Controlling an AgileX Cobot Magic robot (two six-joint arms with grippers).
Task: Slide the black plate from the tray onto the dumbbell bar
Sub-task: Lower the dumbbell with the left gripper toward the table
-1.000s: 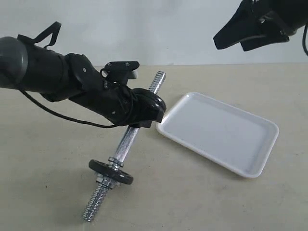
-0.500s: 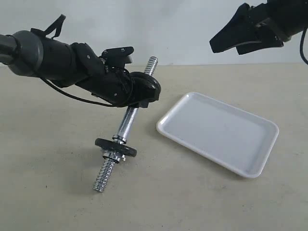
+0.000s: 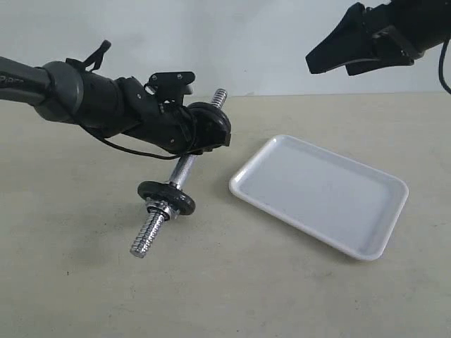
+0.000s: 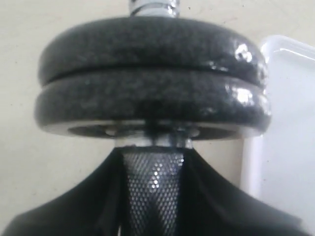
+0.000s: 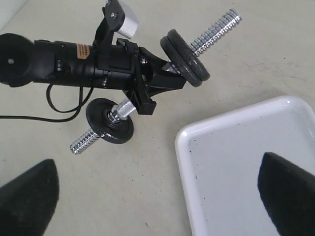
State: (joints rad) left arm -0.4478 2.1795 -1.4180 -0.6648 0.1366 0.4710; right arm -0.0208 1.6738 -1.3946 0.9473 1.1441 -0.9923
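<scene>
Gripping the dumbbell bar (image 3: pixel 182 171) mid-shaft, the left gripper (image 3: pixel 204 137) should hold it level so the black plate (image 4: pixel 147 44), seated against the far-end disc (image 4: pixel 147 105), cannot slip off; the right gripper (image 3: pixel 331 63) hangs open above the tray (image 3: pixel 324 190).

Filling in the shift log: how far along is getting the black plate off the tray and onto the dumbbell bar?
Looks done: the tray is bare, and the black plate sits stacked against another disc on the dumbbell bar. In hand: the left gripper clamps the bar's knurled middle, bar tilted; the right gripper hangs open and empty. Left: probably only setting the bar down.
</scene>
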